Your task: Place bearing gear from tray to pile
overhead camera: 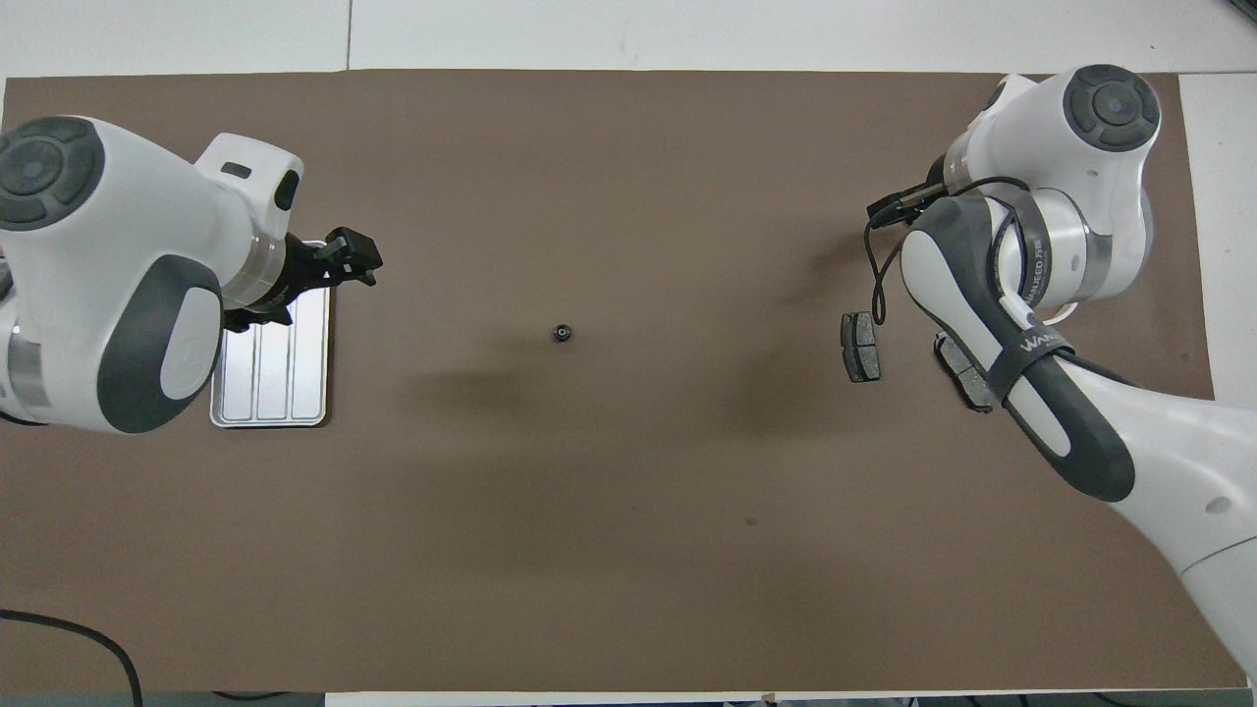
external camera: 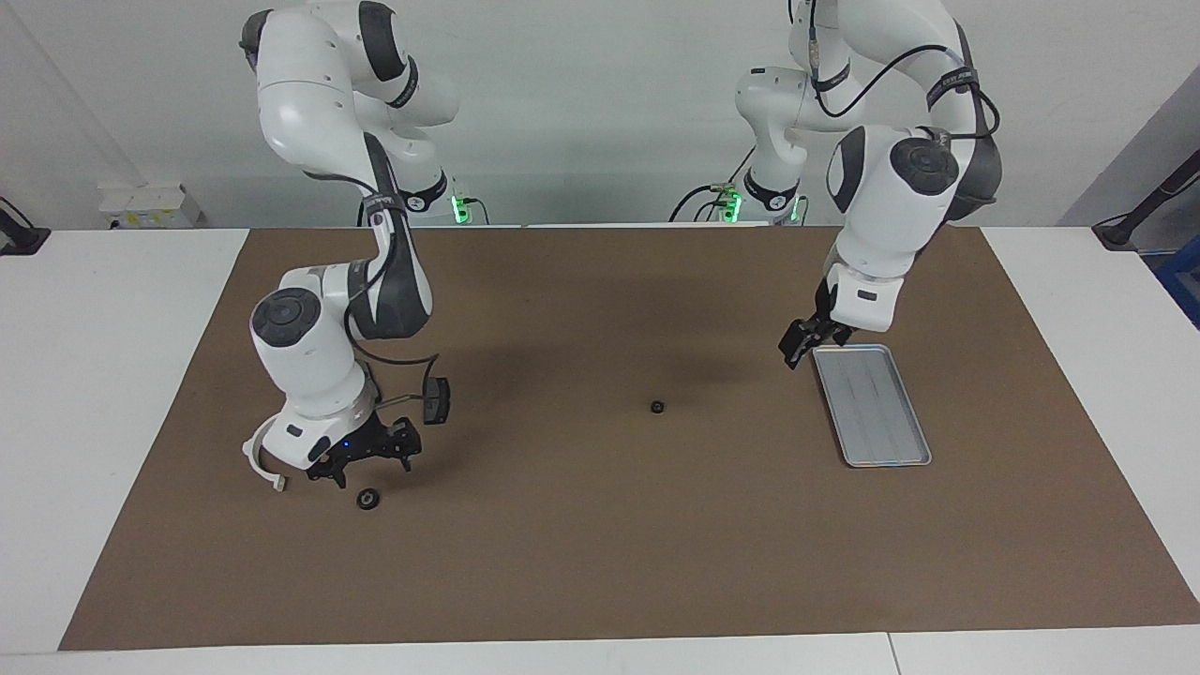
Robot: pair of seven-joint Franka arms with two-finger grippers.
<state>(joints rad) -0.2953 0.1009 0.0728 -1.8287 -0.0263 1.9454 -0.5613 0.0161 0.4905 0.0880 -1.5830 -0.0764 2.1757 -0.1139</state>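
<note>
While the right arm folded low over the desk [external camera: 600, 562] near its own end, the right tool [external camera: 367, 461] hung with fingers spread just above a bearing gear [external camera: 368, 500], beside the pile's white half-ring bracket [external camera: 260, 459] and a dark plate [overhead camera: 860, 347]. A second gear [external camera: 658, 407] lay alone at mid-desk. The left arm bent down steeply, its left tool [external camera: 799, 345] over the robot-side corner of the tray [external camera: 872, 405]; its fingers were apart.
</note>
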